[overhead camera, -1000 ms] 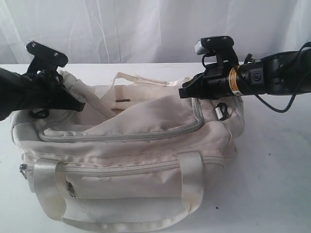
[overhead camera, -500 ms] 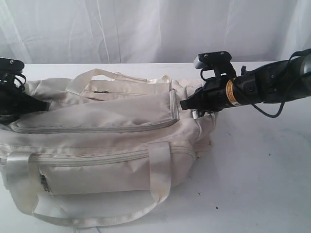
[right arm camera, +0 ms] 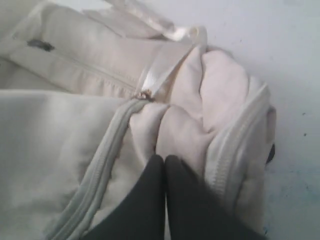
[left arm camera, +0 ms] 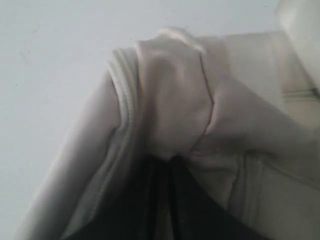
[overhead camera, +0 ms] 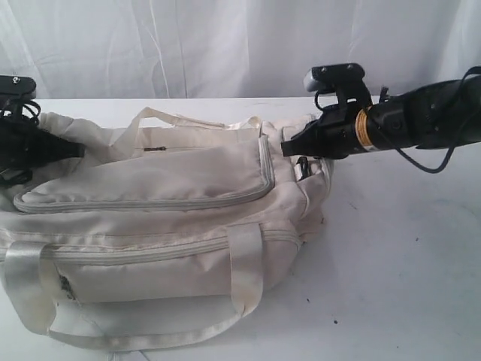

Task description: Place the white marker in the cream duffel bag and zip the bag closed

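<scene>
The cream duffel bag [overhead camera: 150,180] lies on its side across the left and middle of the table, grey zippers facing up. My left gripper [overhead camera: 79,150] is shut on a fold of fabric at the bag's left end [left arm camera: 170,100]; its dark fingers [left arm camera: 150,200] pinch the cloth. My right gripper [overhead camera: 284,147] is shut and empty against bunched fabric at the bag's right end [right arm camera: 185,135], beside the end of the grey zipper [right arm camera: 105,160]. The white marker is tucked in the bag's right end, just below my right gripper.
A glossy webbing handle [overhead camera: 244,263] hangs over the bag's near side. The white table [overhead camera: 406,248] stretches bare to the right of the bag, and a white curtain [overhead camera: 225,45] closes off the back.
The left arm pulled the bag's end to the left, dragging the whole bag leftward and stretching it flatter. The right gripper stayed near the same spot.
</scene>
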Action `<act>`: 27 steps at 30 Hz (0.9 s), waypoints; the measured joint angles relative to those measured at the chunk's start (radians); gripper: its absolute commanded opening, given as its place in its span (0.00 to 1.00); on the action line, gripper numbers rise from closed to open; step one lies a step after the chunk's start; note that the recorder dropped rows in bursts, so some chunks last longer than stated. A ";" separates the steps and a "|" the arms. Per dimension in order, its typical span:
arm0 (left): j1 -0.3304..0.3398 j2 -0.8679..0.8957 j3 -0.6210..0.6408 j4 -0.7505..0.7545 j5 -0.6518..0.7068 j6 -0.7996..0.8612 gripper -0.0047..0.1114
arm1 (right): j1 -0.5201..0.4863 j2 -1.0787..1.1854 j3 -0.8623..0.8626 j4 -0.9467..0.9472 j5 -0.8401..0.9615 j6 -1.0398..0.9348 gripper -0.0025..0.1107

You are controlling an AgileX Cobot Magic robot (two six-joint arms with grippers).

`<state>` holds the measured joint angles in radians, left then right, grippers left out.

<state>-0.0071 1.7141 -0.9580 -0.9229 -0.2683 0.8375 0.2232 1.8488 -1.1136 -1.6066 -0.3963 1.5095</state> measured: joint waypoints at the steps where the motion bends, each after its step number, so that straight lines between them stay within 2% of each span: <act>1: -0.012 -0.013 0.000 0.000 0.003 0.000 0.18 | 0.000 -0.018 0.000 0.000 0.002 0.000 0.02; 6: -0.070 -0.106 0.000 0.002 0.033 0.000 0.18 | 0.000 -0.137 0.020 -0.002 0.002 0.000 0.02; 12: -0.072 -0.227 0.000 0.004 0.073 0.018 0.18 | 0.000 -0.279 0.086 -0.002 0.002 -0.004 0.02; 17: -0.072 -0.331 0.005 0.004 0.160 0.027 0.18 | 0.000 -0.381 0.151 0.003 0.004 -0.006 0.02; 27: -0.072 -0.566 0.183 0.002 0.197 0.027 0.18 | 0.000 -0.637 0.334 0.091 0.012 -0.045 0.02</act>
<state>-0.0791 1.1484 -0.7749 -0.9209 -0.0718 0.8644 0.2232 1.2114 -0.7792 -1.5153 -0.3844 1.4648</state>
